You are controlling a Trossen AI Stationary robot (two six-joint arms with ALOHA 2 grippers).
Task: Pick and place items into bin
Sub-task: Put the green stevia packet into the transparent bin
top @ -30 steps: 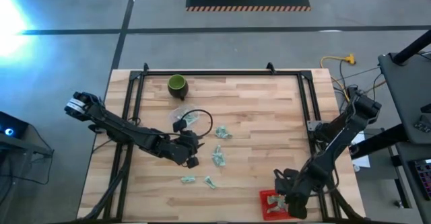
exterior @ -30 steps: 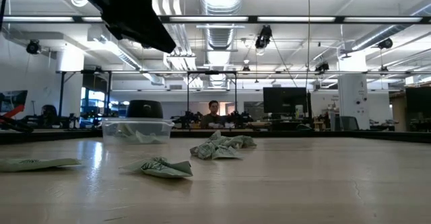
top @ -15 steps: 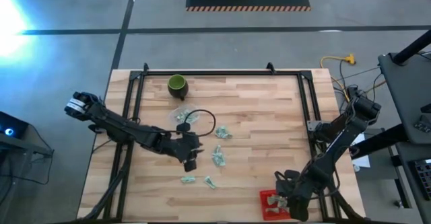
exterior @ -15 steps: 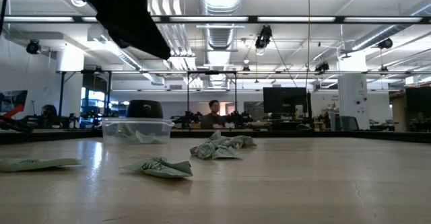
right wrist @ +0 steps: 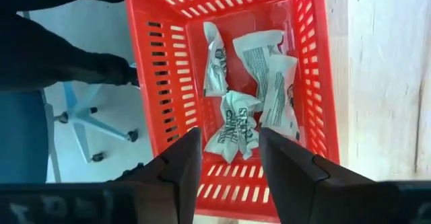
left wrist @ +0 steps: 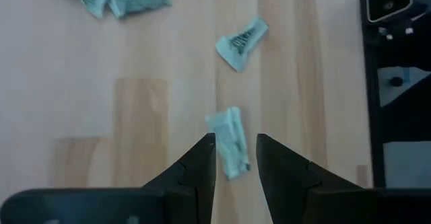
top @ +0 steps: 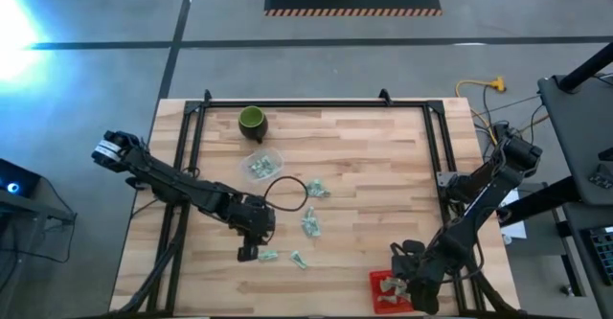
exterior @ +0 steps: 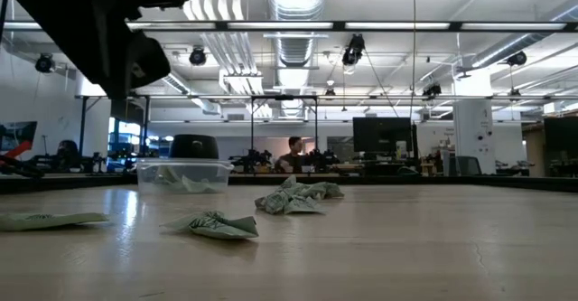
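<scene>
Small pale green-and-white packets lie scattered on the wooden table [top: 383, 166]: a pair [top: 310, 225], one [top: 316, 189], one [top: 299, 260] and one [top: 268, 255]. My left gripper [top: 247, 252] hovers open just left of that last packet. In the left wrist view the packet [left wrist: 229, 146] lies flat on the table in line with the gap between the fingertips of my left gripper [left wrist: 234, 140]. My right gripper [right wrist: 230, 135] stands open above the red bin [right wrist: 151, 83] at the near right corner. Several packets [right wrist: 259, 69] lie in the bin.
A dark green cup [top: 251, 120] stands at the far left. Nearer lies a clear container [top: 261, 161] with packets in it, and a black cable loop [top: 287, 193] beside it. Black frame rails [top: 192, 166] run along the table's left, far and right sides.
My left gripper has swung from beside the cable loop toward the table's near edge and turned, so it now points at the packet near that edge. No packet on the table has moved.
</scene>
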